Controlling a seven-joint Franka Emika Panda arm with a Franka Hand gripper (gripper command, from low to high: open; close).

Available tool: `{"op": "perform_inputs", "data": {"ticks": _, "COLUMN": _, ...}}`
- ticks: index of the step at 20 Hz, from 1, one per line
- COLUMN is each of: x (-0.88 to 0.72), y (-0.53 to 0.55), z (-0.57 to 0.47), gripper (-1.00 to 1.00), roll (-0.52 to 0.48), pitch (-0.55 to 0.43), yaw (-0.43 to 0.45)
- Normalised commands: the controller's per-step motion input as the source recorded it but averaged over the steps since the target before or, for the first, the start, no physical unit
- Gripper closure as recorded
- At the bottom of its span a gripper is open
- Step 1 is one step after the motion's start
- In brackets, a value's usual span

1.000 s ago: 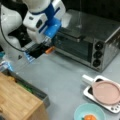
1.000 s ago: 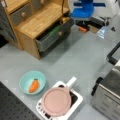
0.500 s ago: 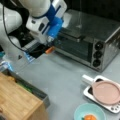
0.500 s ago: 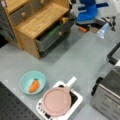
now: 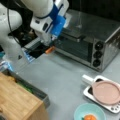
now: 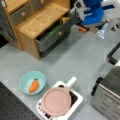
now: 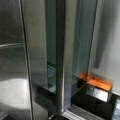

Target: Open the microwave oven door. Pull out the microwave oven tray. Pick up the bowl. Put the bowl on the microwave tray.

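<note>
Your hand (image 5: 51,46) sits at the upper left corner of the microwave oven door (image 5: 72,48) — door closed; whether the hand is gripping, you cannot tell. The turquoise bowl (image 6: 32,82) with its carrot rests on the table (image 6: 75,57), just beside the pink plate (image 6: 56,101).

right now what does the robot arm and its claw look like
The arm has rounded glossy white shells, with a black cable running down along it. Near the wrist sits a bright blue block on a white housing with a small dark round spot. The claw is dark. In a front view the blue wrist part shows again.
</note>
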Motion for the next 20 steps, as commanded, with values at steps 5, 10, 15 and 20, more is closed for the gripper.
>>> {"op": "perform_inputs", "data": {"ticks": 5, "x": 0.04, "y": 0.43, "z": -0.02, "gripper": -1.00, "roll": 0.093, "pitch": -0.012, "yaw": -0.121}}
{"op": "perform_inputs", "data": {"ticks": 10, "x": 0.07, "y": 0.36, "z": -0.01, "gripper": -1.00, "roll": 0.076, "pitch": -0.012, "yaw": -0.171}}
{"op": "perform_inputs", "data": {"ticks": 15, "x": 0.05, "y": 0.25, "z": -0.08, "gripper": -1.00, "roll": 0.080, "pitch": -0.019, "yaw": -0.165}}
{"op": "perform_inputs", "data": {"ticks": 20, "x": 0.01, "y": 0.18, "z": -0.16, "gripper": -1.00, "roll": 0.113, "pitch": -0.037, "yaw": -0.165}}
